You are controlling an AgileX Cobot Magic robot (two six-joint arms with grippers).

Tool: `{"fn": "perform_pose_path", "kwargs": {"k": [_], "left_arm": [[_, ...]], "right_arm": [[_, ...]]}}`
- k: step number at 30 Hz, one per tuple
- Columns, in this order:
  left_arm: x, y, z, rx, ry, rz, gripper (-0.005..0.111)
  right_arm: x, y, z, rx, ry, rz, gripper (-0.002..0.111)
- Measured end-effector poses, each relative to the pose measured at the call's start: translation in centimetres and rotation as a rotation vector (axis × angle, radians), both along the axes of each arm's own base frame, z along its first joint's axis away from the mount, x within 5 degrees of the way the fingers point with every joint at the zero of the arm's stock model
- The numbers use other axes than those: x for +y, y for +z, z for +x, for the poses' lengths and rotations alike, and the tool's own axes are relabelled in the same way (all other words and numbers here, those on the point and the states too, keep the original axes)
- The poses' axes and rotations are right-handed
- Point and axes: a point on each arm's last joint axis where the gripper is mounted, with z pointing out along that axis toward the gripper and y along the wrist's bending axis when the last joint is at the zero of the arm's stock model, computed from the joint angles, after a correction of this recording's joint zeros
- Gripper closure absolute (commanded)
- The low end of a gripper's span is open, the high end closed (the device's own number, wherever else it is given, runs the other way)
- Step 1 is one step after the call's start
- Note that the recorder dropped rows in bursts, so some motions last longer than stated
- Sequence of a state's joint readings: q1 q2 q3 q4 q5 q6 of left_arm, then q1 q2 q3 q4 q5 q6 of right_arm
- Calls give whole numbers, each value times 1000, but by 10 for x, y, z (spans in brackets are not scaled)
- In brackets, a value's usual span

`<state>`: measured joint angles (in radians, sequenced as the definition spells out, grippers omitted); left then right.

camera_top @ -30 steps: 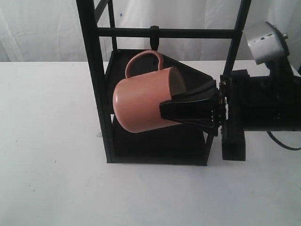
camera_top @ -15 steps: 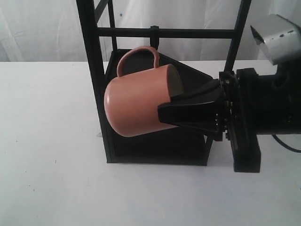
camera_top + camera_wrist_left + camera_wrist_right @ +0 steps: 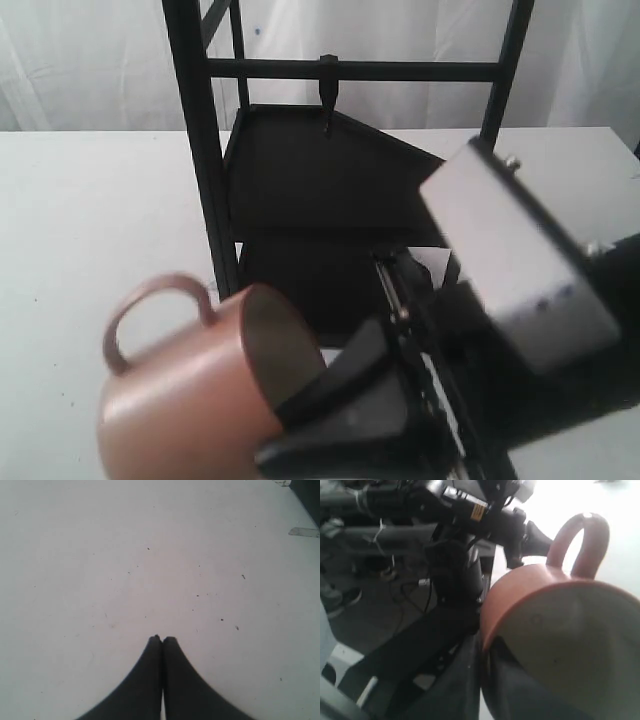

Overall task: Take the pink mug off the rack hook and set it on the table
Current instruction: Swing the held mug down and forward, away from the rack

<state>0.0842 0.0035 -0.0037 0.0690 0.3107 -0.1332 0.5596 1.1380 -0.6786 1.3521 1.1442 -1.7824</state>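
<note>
The pink mug [image 3: 190, 400] hangs tilted in the air near the camera, low and left in the exterior view, handle up. My right gripper [image 3: 300, 420] is shut on its rim, one finger inside and one outside. The right wrist view shows the mug [image 3: 540, 595] close up with its cream inside, clamped at the gripper [image 3: 485, 665]. The rack hook [image 3: 328, 95] hangs bare from the top crossbar. My left gripper [image 3: 162, 639] is shut on nothing, well above the white table [image 3: 150, 555].
The black rack [image 3: 300, 180] with its shelves and upright bars stands at the middle back of the table [image 3: 90, 220]. The right arm's silver-cased wrist [image 3: 515, 255] fills the lower right of the exterior view.
The mug has come off the hook and swung away from the rack, down and left toward the camera, still in my right gripper. The hook is now bare.
</note>
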Motion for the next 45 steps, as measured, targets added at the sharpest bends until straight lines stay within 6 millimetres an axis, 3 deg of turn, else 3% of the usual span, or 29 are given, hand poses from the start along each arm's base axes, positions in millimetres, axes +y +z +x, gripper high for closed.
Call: {"fn": "perform_pose_path", "kwargs": {"k": [5, 9, 14, 18, 25, 30, 37, 45], "left_arm": [[0, 0, 0, 0, 0, 0, 107], [0, 0, 0, 0, 0, 0, 107], [0, 0, 0, 0, 0, 0, 107], [0, 0, 0, 0, 0, 0, 107], [0, 0, 0, 0, 0, 0, 107], [0, 0, 0, 0, 0, 0, 107], [0, 0, 0, 0, 0, 0, 107], [0, 0, 0, 0, 0, 0, 107]], "right_arm": [[-2, -11, -9, -79, -57, -215, 108], [-7, -20, -4, -32, -151, -354, 108], [-12, -18, -12, 77, -172, -395, 108], [-14, 0, -18, 134, -195, -379, 108], [-9, 52, -11, 150, -288, -295, 108], [4, 65, -7, 194, -268, -375, 108], [39, 44, -19, 147, -189, -742, 108], [67, 12, -3, -67, -335, -1018, 108]]}}
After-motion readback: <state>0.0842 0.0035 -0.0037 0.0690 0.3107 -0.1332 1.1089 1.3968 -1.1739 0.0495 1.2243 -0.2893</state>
